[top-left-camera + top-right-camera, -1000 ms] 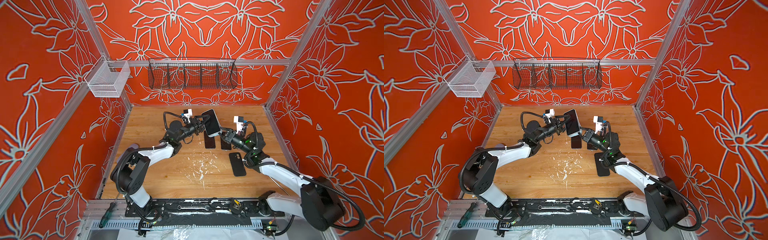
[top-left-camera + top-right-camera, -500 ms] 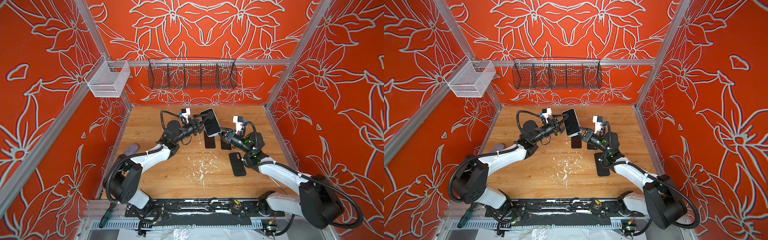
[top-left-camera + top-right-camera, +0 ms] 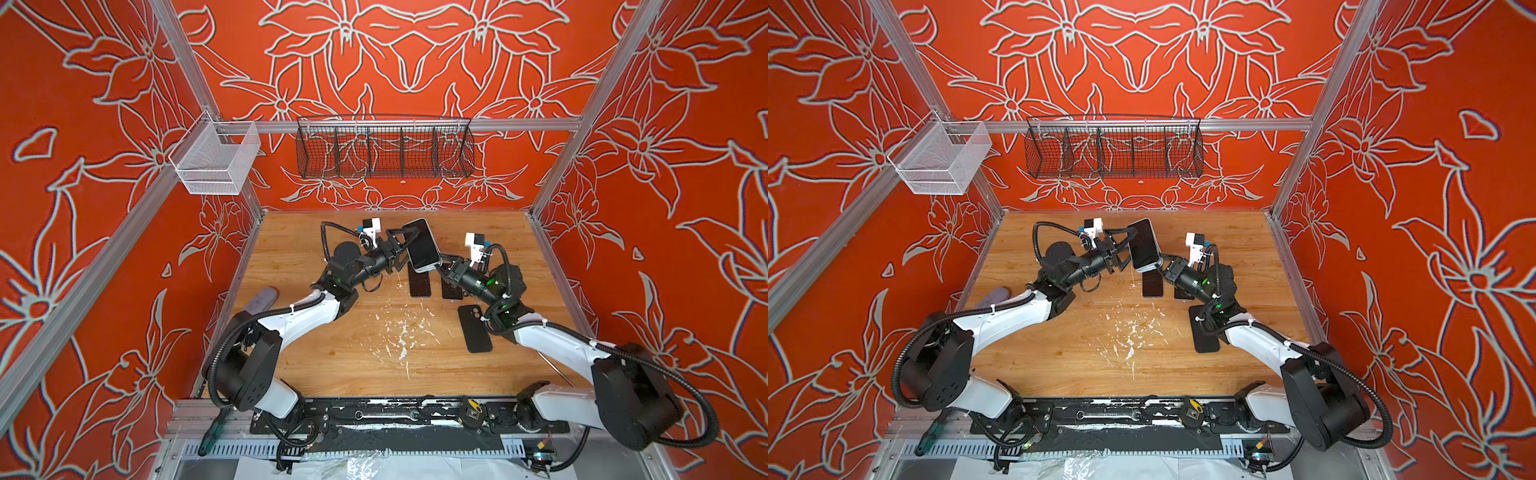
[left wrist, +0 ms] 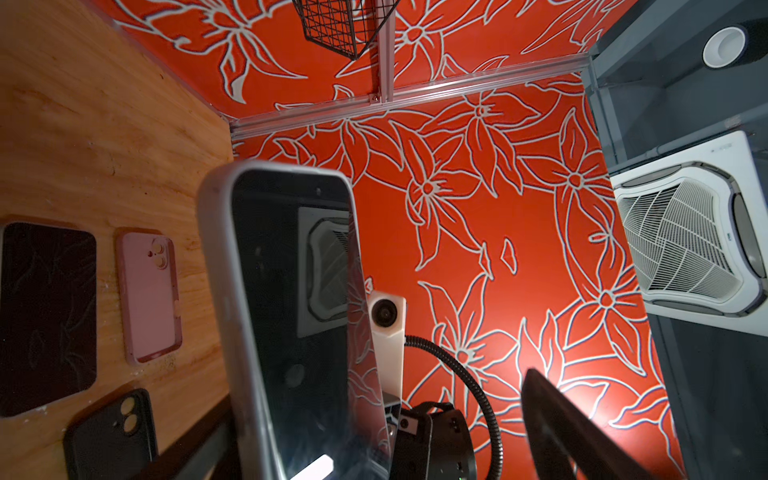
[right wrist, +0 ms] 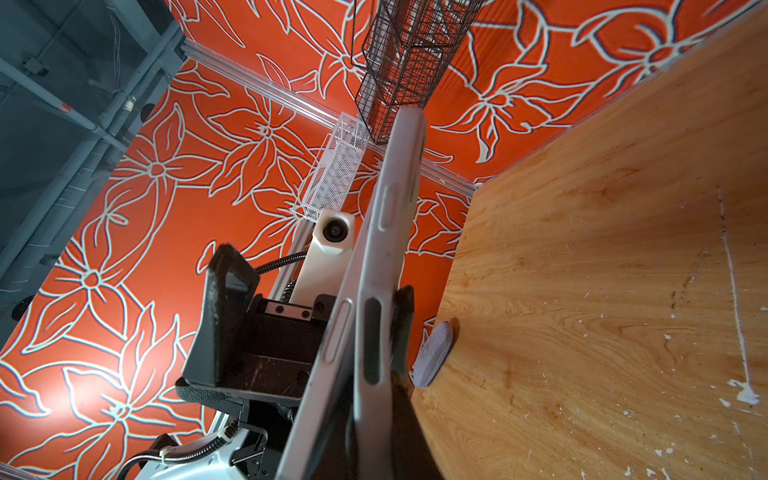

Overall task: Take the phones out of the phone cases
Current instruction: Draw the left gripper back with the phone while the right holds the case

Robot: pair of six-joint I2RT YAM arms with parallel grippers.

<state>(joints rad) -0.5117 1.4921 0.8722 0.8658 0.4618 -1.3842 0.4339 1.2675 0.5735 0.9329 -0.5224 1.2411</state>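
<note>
A phone (image 3: 422,245) (image 3: 1144,245) in a pale grey phone case (image 4: 220,270) is held on edge above the table's far middle. My right gripper (image 3: 440,268) (image 3: 1165,266) is shut on the case's lower end. In the right wrist view the phone's silver edge (image 5: 332,332) stands away from the phone case (image 5: 395,208) at the near end. My left gripper (image 3: 401,249) (image 3: 1121,249) (image 4: 378,390) is open, one finger on each side of the cased phone, neither touching it.
On the wooden table (image 3: 353,353) below lie a bare black phone (image 3: 419,284), a pink case (image 4: 149,295) and a black case (image 3: 473,328). A purple object (image 3: 259,301) lies at the left wall. A wire basket (image 3: 384,145) hangs on the back wall.
My left gripper's jaws have spread wide and let go of the cased phone. The right gripper keeps its grip, and the phone has barely moved.
</note>
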